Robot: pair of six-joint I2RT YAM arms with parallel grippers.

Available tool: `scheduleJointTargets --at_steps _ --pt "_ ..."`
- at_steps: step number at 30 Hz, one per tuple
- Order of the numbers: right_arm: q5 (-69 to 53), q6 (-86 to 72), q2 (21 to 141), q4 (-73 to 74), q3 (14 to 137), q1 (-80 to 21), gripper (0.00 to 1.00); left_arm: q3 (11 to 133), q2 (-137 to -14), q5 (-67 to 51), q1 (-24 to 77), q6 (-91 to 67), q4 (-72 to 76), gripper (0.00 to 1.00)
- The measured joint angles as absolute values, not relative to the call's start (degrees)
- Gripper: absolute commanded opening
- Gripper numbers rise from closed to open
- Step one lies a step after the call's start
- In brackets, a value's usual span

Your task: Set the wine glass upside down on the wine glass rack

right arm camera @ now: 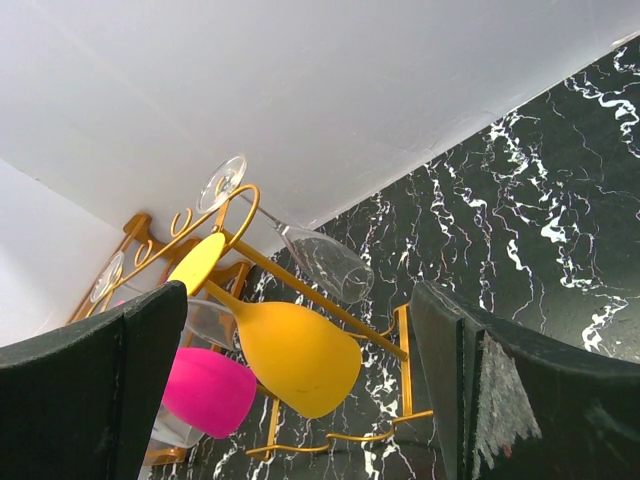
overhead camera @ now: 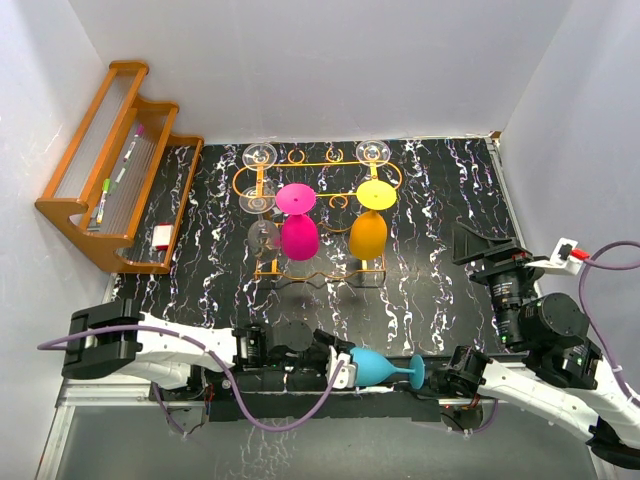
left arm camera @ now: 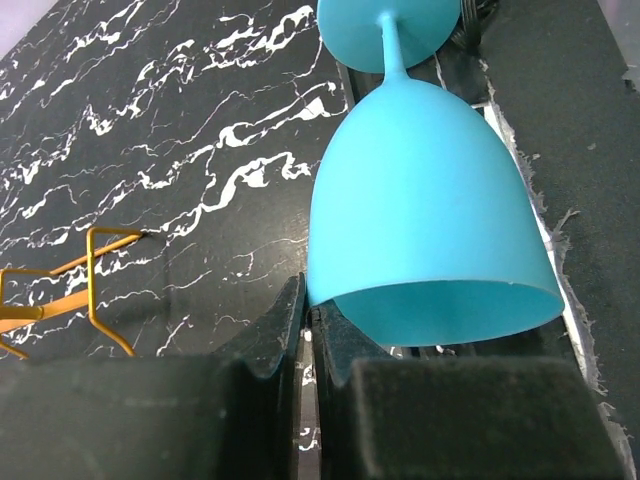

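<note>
Here's the teal wine glass (overhead camera: 378,367), lying on its side well to the near side of the wine glass rack (overhead camera: 325,164), down by the arm bases and a touch right of the rack's middle. Its long axis runs parallel to the rack's front: mouth to the left, stem and foot to the right. The left gripper (left arm camera: 310,310) is at the mouth end, fingers squeezed together, and the wrist view shows the rim's edge caught right between them, so that looks like a pinch on the bowl wall. The right gripper (right arm camera: 298,295) is up high to the right of the rack, fingers spread wide with nothing in them, its camera looking up at the rack. Only the left gripper is close, and it has the glass. From here the foot must swing up toward the rack's rail.
</note>
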State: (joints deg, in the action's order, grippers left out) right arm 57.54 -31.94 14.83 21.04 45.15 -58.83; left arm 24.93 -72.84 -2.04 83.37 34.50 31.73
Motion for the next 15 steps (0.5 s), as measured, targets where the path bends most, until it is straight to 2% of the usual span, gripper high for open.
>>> scheduleJointTargets --at_steps 8,15 --pt "58.85 -31.35 14.7 22.15 45.28 -58.83 0.98 26.2 -66.54 0.25 82.43 38.15 26.04 0.0" --pt "57.74 -23.57 16.03 21.28 48.69 -58.83 0.99 26.26 -55.7 0.16 74.76 40.23 23.51 0.0"
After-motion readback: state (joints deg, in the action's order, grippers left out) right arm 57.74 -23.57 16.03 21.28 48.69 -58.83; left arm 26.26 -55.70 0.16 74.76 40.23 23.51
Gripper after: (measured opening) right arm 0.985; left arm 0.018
